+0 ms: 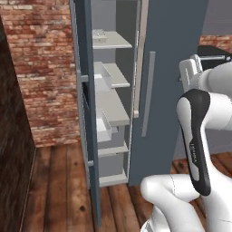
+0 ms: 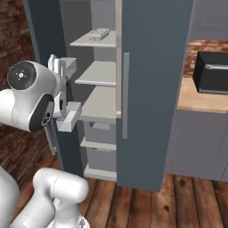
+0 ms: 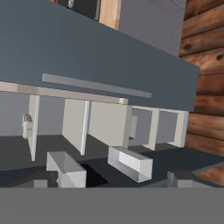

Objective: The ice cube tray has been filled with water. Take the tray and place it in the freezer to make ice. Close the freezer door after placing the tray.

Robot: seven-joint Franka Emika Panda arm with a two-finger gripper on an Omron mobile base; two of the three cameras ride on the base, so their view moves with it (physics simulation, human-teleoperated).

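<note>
The freezer [image 1: 113,113] stands with its compartment open and white shelves showing. The ice cube tray [image 1: 99,35] [image 2: 99,34], pale and flat, lies on the top shelf; a small pale shape at the far left of the rolled hand view [image 3: 27,124] may be it. The freezer door [image 1: 88,113] [image 2: 42,26] is swung wide, edge-on, with white bins [image 3: 130,162] on its inner side. My gripper [image 2: 73,91] [image 3: 111,181] hangs open and empty out in front of the freezer, about two shelves below the tray. Part of the hand [image 1: 190,68] shows beside the arm.
The neighbouring slate-blue door [image 2: 151,89] is shut, with a long grey handle [image 2: 126,95]. A dark oven [image 2: 211,73] sits on a wooden counter [image 2: 193,100] to the right. A brick wall [image 1: 41,68] and a dark cabinet [image 1: 13,136] lie to the left.
</note>
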